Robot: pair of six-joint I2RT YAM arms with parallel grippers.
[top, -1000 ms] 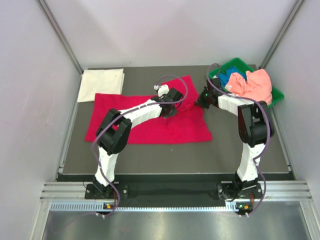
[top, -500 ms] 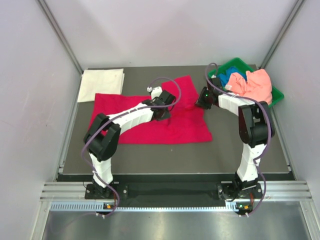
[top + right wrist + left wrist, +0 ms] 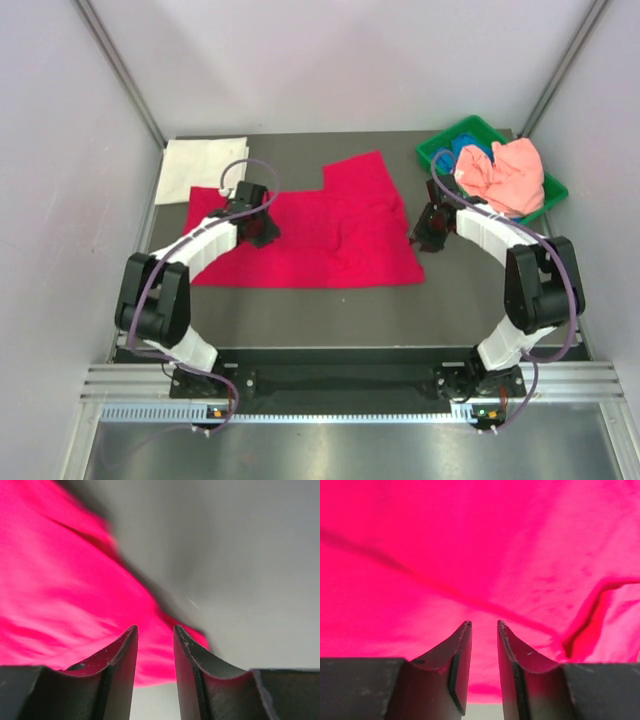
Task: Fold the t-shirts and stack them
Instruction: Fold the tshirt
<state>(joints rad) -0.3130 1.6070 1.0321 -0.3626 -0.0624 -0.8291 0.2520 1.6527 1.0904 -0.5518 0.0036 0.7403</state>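
crimson t-shirt (image 3: pixel 320 228): spread flat mid-worktop (image 3: pixel 300 310), long axis running 9 to 3 o'clock, one flap jutting toward 12.
left claw (image 3: pixel 483 624): slightly spread, pinching nothing, low over the shirt's 9 o'clock end.
right claw (image 3: pixel 154 627): slightly spread, empty, at the shirt's 3 o'clock edge; the cloth lies toward 9 from it.
nearer arm: each claw sits at its own end, so a two-ended lift looks likely.
count: four shirts. The crimson one, white t-shirt (image 3: pixel 202 168) folded at 10 o'clock, salmon-pink t-shirt (image 3: pixel 505 172) and blue t-shirt (image 3: pixel 463 150) in the green bin (image 3: pixel 440 142) at 2 o'clock.
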